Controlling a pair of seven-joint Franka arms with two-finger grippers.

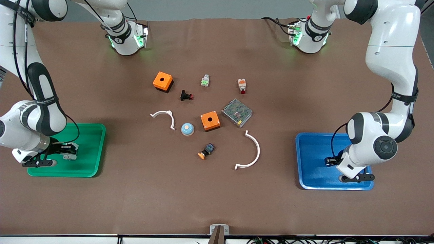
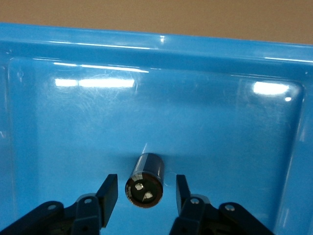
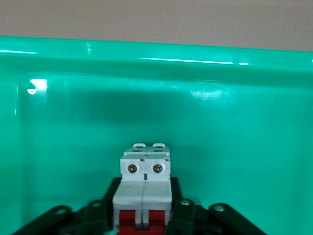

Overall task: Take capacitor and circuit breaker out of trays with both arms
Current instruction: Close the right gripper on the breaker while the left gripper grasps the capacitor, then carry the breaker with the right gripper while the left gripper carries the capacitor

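The capacitor (image 2: 149, 169), a stubby black cylinder with two pale marks on its end, lies on the floor of the blue tray (image 2: 205, 107). My left gripper (image 2: 146, 187) is open around it, one finger on each side with a gap, low in the blue tray (image 1: 313, 178) at the left arm's end of the table. The breaker (image 3: 144, 183), a white-grey block with red at its base, sits between the fingers of my right gripper (image 3: 144, 196), which is closing on it low over the green tray (image 3: 234, 122). In the front view that gripper (image 1: 67, 150) is over the green tray (image 1: 90, 156).
Mid-table lie two orange boxes (image 1: 163, 81) (image 1: 210, 120), a black flanged button (image 1: 186, 96), a mesh-topped metal box (image 1: 237, 112), two white arcs (image 1: 165, 117) (image 1: 252, 152), a blue dome (image 1: 187, 128), an orange-capped button (image 1: 206, 151) and a white-orange part (image 1: 241, 85).
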